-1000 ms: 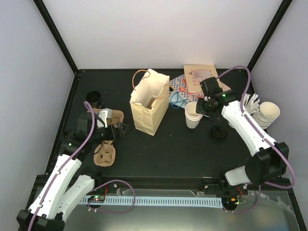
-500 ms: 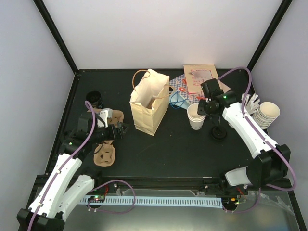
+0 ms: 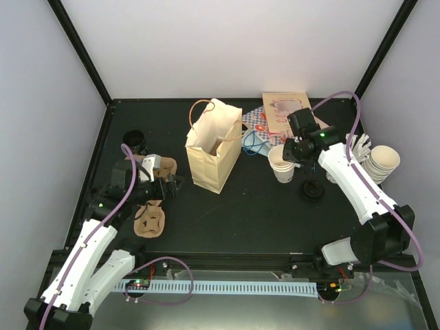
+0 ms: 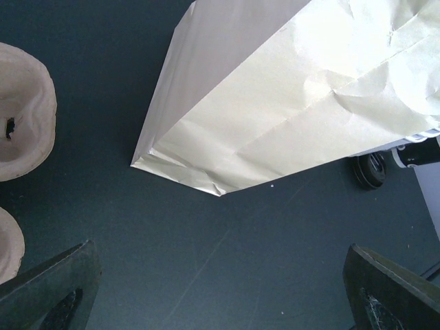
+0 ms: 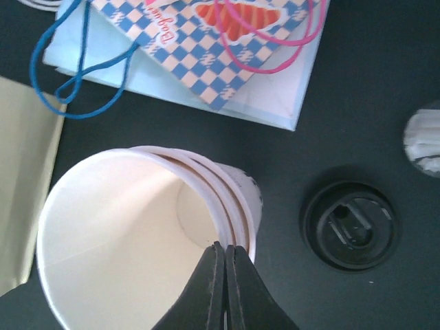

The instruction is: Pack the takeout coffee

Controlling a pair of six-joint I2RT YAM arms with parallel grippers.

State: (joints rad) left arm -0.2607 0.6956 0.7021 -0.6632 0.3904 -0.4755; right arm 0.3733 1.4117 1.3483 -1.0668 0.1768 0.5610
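The takeout coffee (image 3: 135,142) sits on the desk (image 3: 247,213) at the frame's left and looks light and squashy, so hold its sides softly; the left end effector (image 4: 218,254) is wide open, and the right end effector (image 5: 225,246) pinches the rim of the lidless cups (image 5: 124,240).

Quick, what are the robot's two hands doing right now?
Left gripper: open, holding nothing.
Right gripper: shut, pinching the rim of the nested cups.

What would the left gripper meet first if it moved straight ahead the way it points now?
Probably the tan paper bag, near its bottom corner, straight ahead of the open left gripper. Depth is unclear, so it might touch the table first.
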